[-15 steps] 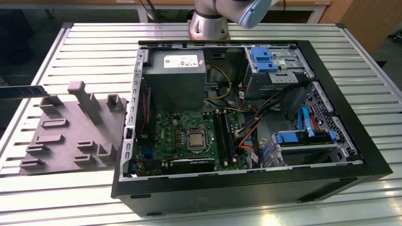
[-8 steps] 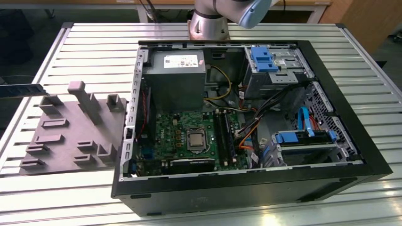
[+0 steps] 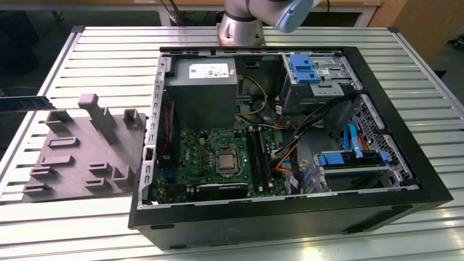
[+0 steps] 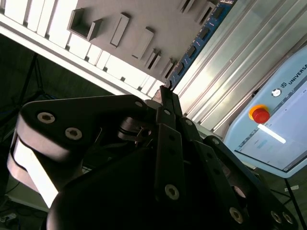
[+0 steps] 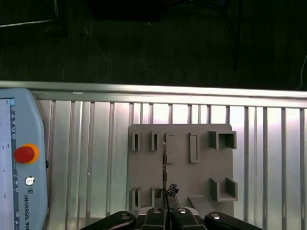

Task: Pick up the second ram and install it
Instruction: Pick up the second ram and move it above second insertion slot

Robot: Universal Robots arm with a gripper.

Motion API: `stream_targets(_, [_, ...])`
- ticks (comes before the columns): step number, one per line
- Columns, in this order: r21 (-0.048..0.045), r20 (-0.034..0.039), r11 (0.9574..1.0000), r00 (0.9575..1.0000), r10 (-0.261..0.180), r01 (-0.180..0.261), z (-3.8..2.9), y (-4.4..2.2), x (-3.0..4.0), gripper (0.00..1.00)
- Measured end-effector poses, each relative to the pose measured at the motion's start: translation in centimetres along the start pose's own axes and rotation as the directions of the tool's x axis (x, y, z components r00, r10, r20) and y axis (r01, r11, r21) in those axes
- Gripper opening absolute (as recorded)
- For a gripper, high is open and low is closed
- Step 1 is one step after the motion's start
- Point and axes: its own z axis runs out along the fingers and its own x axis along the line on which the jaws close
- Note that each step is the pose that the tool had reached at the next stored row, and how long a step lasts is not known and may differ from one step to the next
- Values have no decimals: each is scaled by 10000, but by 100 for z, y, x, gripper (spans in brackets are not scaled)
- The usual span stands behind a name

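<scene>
My gripper [image 5: 166, 195] is shut on the second ram [image 5: 164, 165], a thin dark board seen edge-on in the first wrist view and held above the grey holder tray [image 5: 201, 167]. In the second wrist view the second ram [image 4: 197, 42] runs out from the black fingertips [image 4: 169, 98] as a blue-green strip with chips. In the exterior view the second ram [image 3: 27, 103] hangs at the far left edge, above and left of the grey tray [image 3: 80, 157]. The open computer case [image 3: 290, 217] holds the green motherboard [image 3: 206, 157] with its long black slots [image 3: 259, 157].
A teach pendant [image 5: 19, 167] with a red stop button lies on the slatted metal table [image 5: 96, 143] beside the tray. Inside the case are a grey power supply [image 3: 199, 89], coloured cables [image 3: 286, 157] and blue drive brackets [image 3: 340, 159]. The arm's base [image 3: 243, 24] stands behind the case.
</scene>
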Motion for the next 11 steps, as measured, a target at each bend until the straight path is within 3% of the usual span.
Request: stream_targets(11, [0,0,10000,10000,0,0,-2,-34,0,12])
